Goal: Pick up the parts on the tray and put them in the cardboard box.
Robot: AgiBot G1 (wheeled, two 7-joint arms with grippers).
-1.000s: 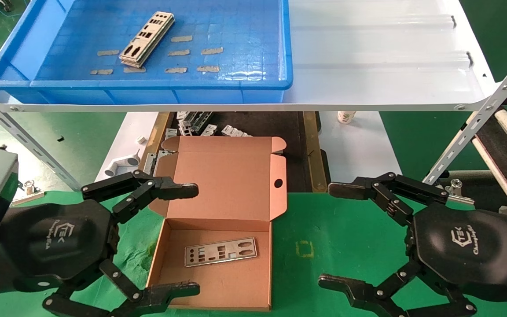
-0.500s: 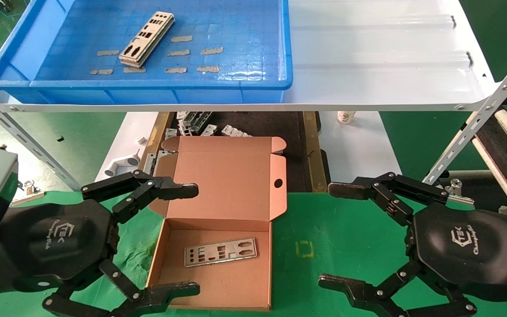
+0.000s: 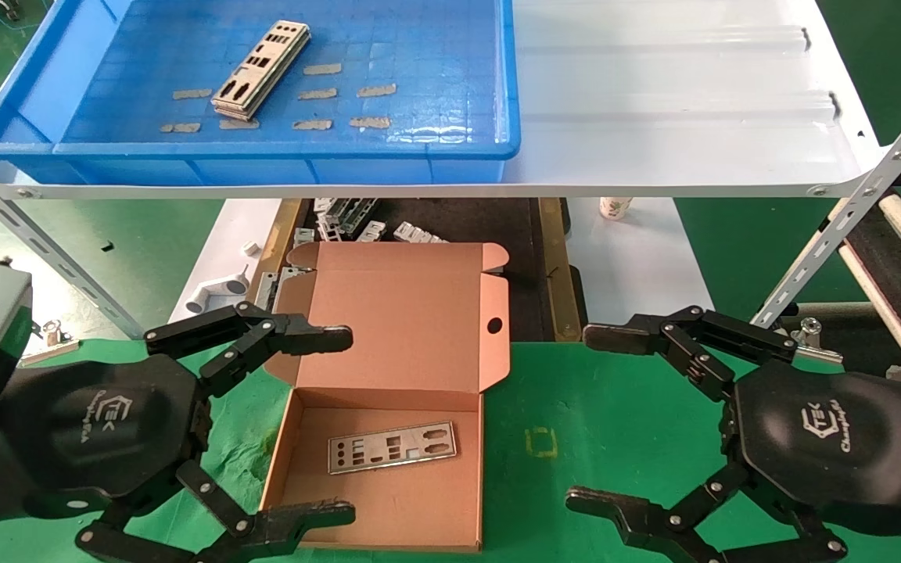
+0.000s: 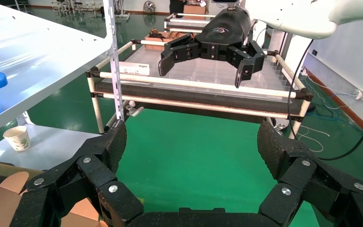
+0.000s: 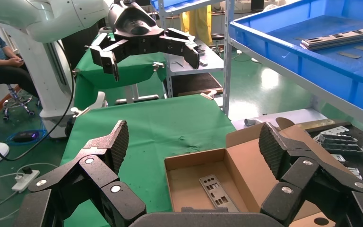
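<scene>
A stack of silver-grey punched plates (image 3: 261, 70) lies in the blue tray (image 3: 278, 147) on the white shelf, among tan tape strips; it also shows in the right wrist view (image 5: 340, 39). The open cardboard box (image 3: 388, 407) sits on the green mat below, with one plate (image 3: 392, 447) flat on its bottom, also seen in the right wrist view (image 5: 219, 192). My left gripper (image 3: 337, 426) is open and empty at the box's left side. My right gripper (image 3: 595, 418) is open and empty to the right of the box.
The white sheet-metal shelf (image 3: 677, 117) overhangs the far side of the workspace on angled posts (image 3: 849, 219). Grey metal brackets (image 3: 357, 223) lie on a black surface behind the box. A paper cup (image 3: 615, 207) and a white pipe fitting (image 3: 216, 293) stand nearby.
</scene>
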